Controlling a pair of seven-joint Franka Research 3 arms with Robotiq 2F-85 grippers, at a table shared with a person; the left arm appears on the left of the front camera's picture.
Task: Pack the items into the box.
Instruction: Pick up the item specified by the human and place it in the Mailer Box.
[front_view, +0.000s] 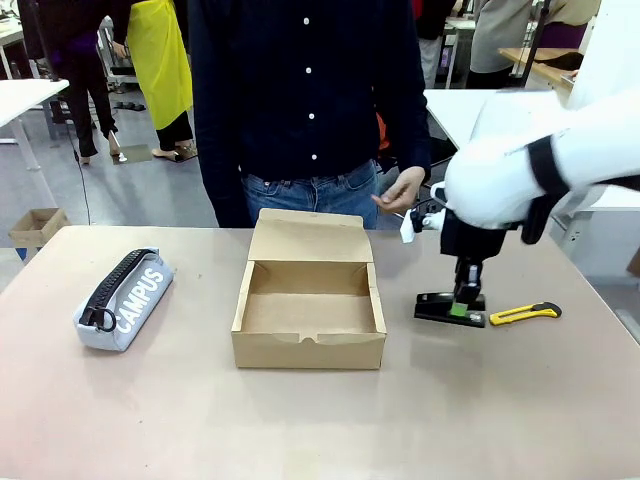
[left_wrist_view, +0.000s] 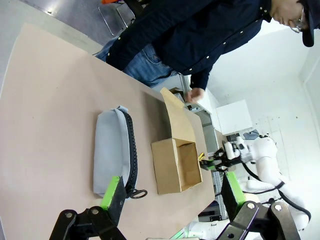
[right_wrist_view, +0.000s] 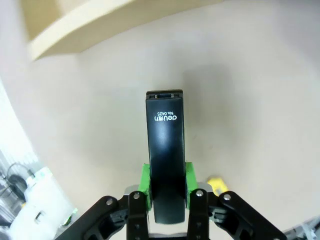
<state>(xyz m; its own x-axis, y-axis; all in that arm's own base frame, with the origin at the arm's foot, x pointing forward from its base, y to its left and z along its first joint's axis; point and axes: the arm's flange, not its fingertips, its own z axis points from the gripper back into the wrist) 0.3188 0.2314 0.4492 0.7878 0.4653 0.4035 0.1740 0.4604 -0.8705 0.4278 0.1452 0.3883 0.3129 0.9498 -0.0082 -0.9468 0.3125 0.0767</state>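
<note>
The open brown box (front_view: 310, 345) sits mid-table, its flap lid standing up at the far side; it also appears in the left wrist view (left_wrist_view: 170, 175). The grey CAMPUS pouch (front_view: 125, 298) (left_wrist_view: 111, 152) lies left of the box. To the right of the box, my right gripper (front_view: 467, 308) (right_wrist_view: 166, 184) is shut on the rear end of the black stapler (front_view: 445, 308) (right_wrist_view: 165, 140), lifted clear of the tabletop. My left gripper (left_wrist_view: 172, 192) hangs open in the air above the table's left end, with the pouch ahead of its fingers (left_wrist_view: 114, 192).
A yellow utility knife (front_view: 525, 313) lies just right of the stapler, its tip showing in the right wrist view (right_wrist_view: 218, 185). A person stands at the far edge behind the box, one hand (front_view: 400, 190) raised near my right arm. The table's near half is bare.
</note>
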